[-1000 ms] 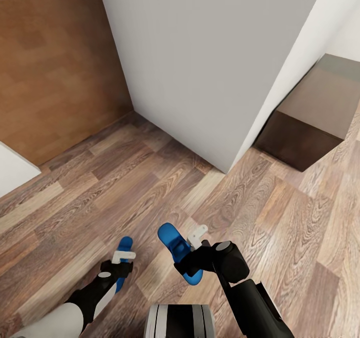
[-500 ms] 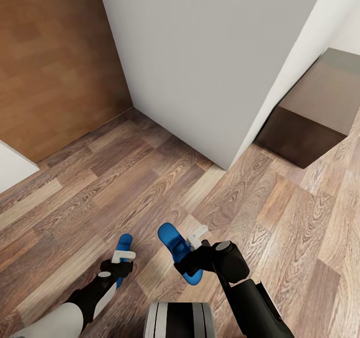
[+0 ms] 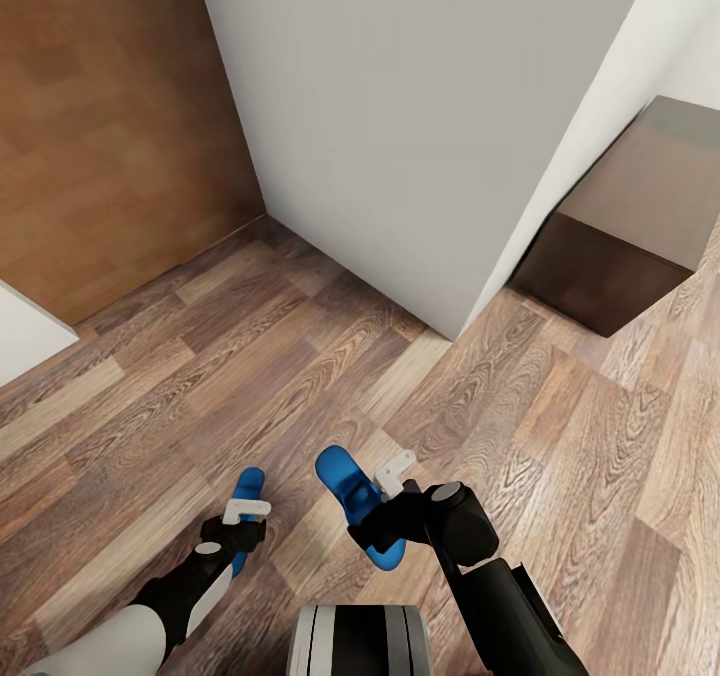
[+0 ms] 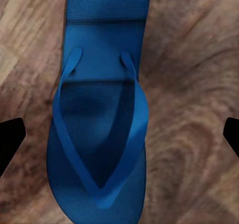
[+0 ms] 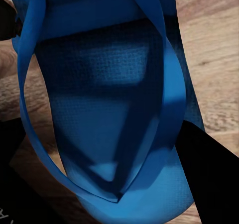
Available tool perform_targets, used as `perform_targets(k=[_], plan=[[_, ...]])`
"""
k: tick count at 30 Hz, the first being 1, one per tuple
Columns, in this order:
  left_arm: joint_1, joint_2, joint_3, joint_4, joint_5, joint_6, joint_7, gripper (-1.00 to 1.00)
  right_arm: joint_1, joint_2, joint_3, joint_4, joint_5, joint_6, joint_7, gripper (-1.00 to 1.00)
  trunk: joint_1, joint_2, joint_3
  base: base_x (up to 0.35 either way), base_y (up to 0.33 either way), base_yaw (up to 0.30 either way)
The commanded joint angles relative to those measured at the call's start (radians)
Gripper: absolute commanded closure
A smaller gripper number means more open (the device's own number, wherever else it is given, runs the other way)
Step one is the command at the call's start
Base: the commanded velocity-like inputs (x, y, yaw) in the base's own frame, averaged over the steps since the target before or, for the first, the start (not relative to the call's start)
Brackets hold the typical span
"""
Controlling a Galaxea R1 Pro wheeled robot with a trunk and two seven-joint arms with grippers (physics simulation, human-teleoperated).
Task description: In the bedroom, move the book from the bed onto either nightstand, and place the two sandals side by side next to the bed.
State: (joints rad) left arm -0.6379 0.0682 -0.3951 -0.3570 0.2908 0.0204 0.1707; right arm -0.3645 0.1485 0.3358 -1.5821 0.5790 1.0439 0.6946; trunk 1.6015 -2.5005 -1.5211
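Observation:
Two bright blue sandals show near my base. One sandal (image 3: 250,481) lies flat on the wood floor; in the left wrist view this sandal (image 4: 99,59) sits strap-up between the two spread fingertips (image 4: 10,142). My left gripper (image 3: 240,528) hovers over it, open and holding nothing. The other sandal (image 3: 342,476) is held off the floor, tilted, with my right gripper (image 3: 375,516) shut on it; up close that sandal (image 5: 99,84) has a dark finger (image 5: 209,179) pressed on its edge. The book, the bed and the nightstand are out of view.
A grey-white wall corner (image 3: 430,136) juts out ahead. A low dark brown cabinet (image 3: 620,246) stands at the right against the wall. A wood-panelled surface (image 3: 110,126) rises at the left, with a white block (image 3: 25,341) at the left edge. Wood floor (image 3: 250,376) lies between.
The picture shifted very slightly a second ago, a camera move. Both grippers and both sandals stay where they were.

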Motion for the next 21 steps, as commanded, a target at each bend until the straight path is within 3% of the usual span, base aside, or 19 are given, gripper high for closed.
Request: perform_targets(k=[1,8,21], plan=[[-0.001,0.001,-0.008,-0.002,0.009,0.002,0.006,-1.00,-0.001,0.000,0.000,-0.001,0.010,0.003,0.010,1.00,0.000,0.000,-0.001,0.000,0.000,0.000],[-0.001,0.002,-0.008,-0.001,0.008,0.004,0.005,-1.00,0.000,0.000,0.000,-0.001,0.010,0.003,0.010,1.00,0.000,0.000,-0.001,0.000,0.000,0.000],[-0.002,0.030,-0.008,0.000,0.010,0.014,-0.005,-1.00,-0.001,-0.001,0.000,-0.001,0.010,0.003,0.010,1.00,0.000,0.000,-0.001,0.000,0.000,0.000]])
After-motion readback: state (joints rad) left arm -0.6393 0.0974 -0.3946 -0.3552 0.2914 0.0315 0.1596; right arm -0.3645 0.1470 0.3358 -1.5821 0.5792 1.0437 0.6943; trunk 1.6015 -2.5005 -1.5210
